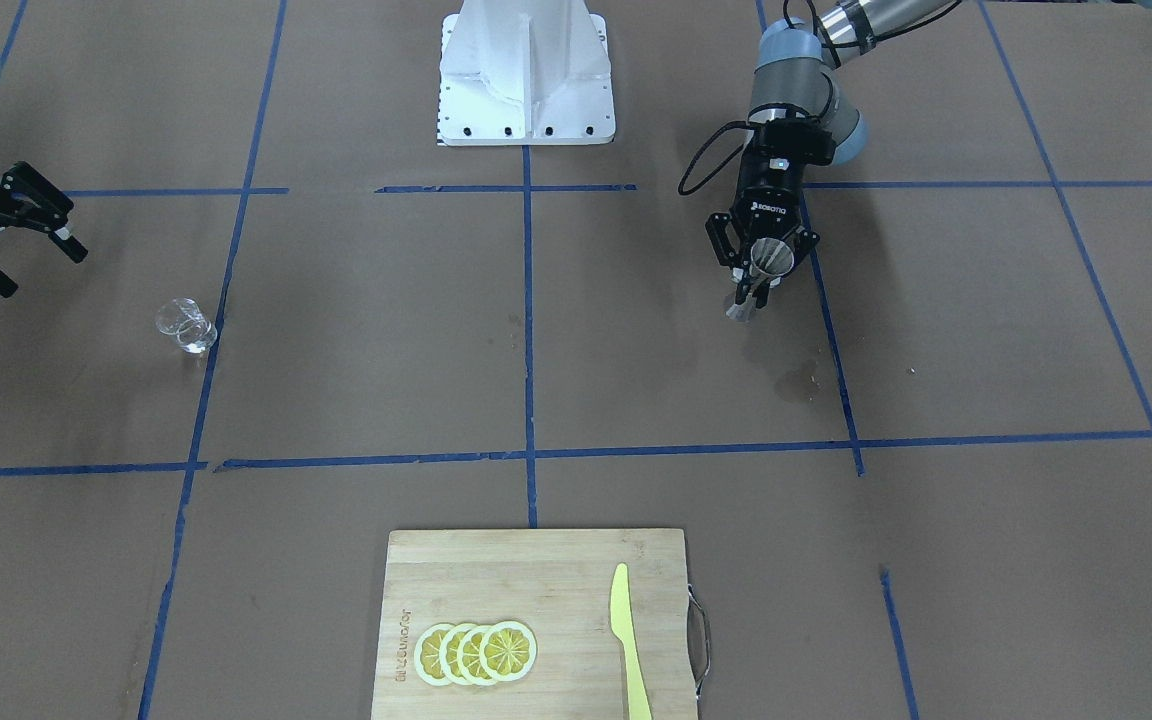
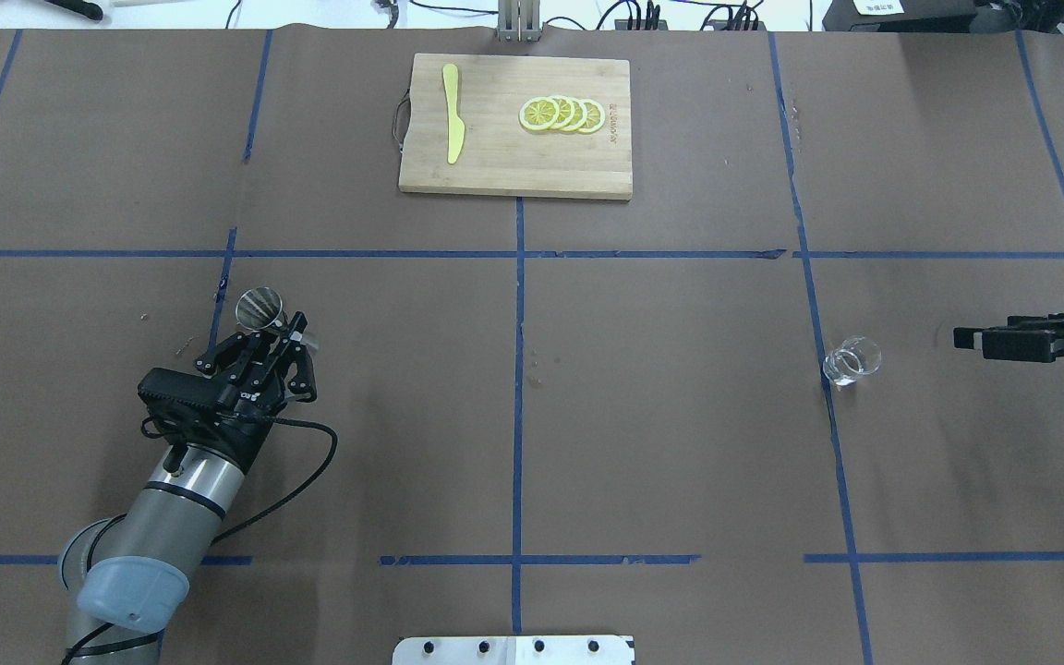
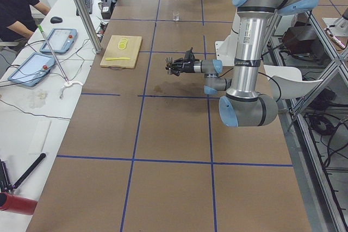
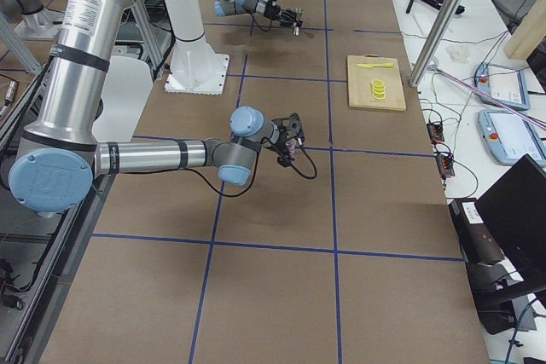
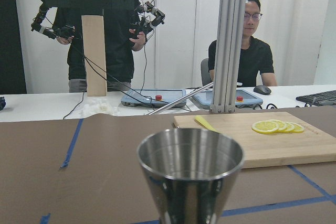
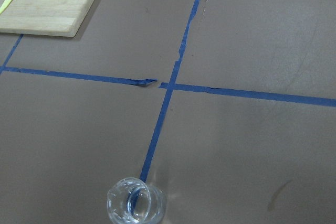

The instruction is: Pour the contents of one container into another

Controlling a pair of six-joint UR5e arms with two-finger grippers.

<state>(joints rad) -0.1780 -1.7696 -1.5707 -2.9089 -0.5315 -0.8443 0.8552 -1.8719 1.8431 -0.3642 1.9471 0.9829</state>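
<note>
Left tool is clamped on the steel jigger at its waist, which is hidden in the grip. The jigger's base is held clear of the worktop, and the left wrist view cuts off its lower cone. Right tool, its arm cropped at the frame edge, stands spread wide, near but apart from the glass cup, upright at a blue tape line. Any liquid inside is hard to make out.
</note>
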